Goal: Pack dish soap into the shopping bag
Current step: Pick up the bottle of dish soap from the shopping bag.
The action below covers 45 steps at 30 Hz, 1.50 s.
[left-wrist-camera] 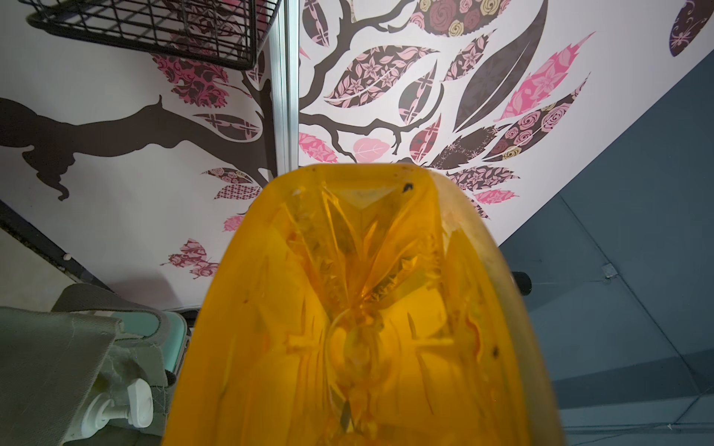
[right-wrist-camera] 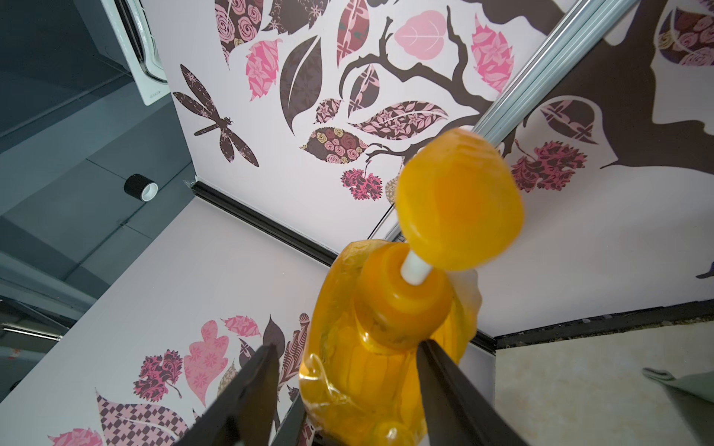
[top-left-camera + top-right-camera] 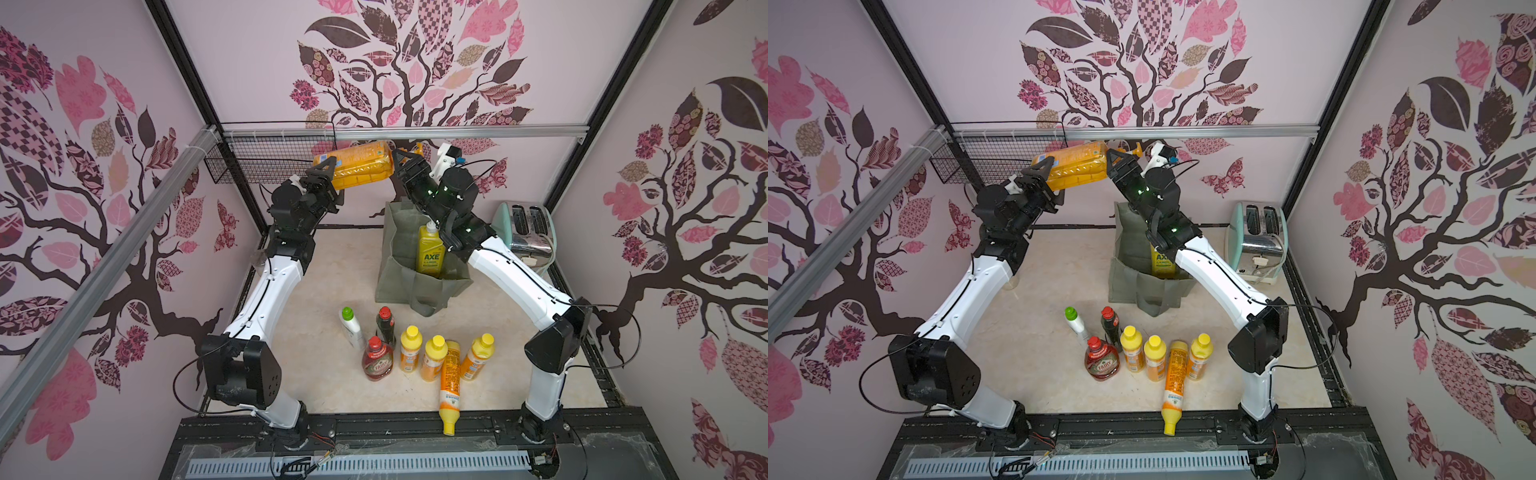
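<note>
Shopping bag (image 3: 395, 286) mid-table, toaster (image 3: 530, 232) to its right.
AXE bottle (image 3: 430, 253) stands inside it; seven bottles (image 3: 409, 349) grouped in front.

Orange pump bottle (image 3: 353, 170), grey-green bag (image 3: 395, 274)

The pale marbled surface (image 3: 332, 266) carries a grey-green shopping bag (image 3: 399, 286) toward the back, a toaster (image 3: 530, 232) in the far right corner, six bottles (image 3: 409, 349) upright near the front edge, and a seventh bottle (image 3: 451, 382) lying with its cap past that edge.

Getting into the shopping bag (image 3: 399, 274) is tight: the right arm (image 3: 461, 232) slants across its mouth, the yellow AXE bottle (image 3: 431, 253) stands inside, and the orange pump bottle (image 3: 353, 170) hangs crosswise above. Left of it the tabletop (image 3: 332, 266) is bare; small bottles (image 3: 409, 349) crowd the near side.
</note>
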Each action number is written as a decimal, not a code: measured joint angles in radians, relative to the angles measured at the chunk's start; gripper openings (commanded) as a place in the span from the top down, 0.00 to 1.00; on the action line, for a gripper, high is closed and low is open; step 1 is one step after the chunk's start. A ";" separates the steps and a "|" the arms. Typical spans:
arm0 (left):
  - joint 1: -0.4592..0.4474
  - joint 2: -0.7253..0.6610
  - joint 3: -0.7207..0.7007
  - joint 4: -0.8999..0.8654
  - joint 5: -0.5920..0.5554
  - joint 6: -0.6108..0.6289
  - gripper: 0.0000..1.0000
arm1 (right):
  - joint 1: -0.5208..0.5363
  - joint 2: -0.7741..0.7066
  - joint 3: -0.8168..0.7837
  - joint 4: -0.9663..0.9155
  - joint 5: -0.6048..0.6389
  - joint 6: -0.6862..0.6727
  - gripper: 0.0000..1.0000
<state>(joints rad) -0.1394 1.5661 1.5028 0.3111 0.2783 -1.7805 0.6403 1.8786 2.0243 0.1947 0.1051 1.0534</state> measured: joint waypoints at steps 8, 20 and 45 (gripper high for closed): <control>0.000 0.000 0.000 0.003 0.065 -0.004 1.00 | -0.033 0.000 -0.007 -0.005 0.026 0.025 0.29; -0.004 0.000 0.000 0.010 0.101 -0.004 1.00 | -0.050 0.052 0.071 -0.035 0.013 0.033 0.40; 0.000 -0.176 -0.111 -0.122 0.294 0.074 0.03 | -0.108 0.079 0.311 -0.349 -0.164 -0.081 1.00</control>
<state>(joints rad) -0.1398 1.3903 1.3918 0.1886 0.5720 -1.7069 0.5320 1.9579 2.3352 -0.1539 -0.0589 0.9722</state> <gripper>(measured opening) 0.959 0.377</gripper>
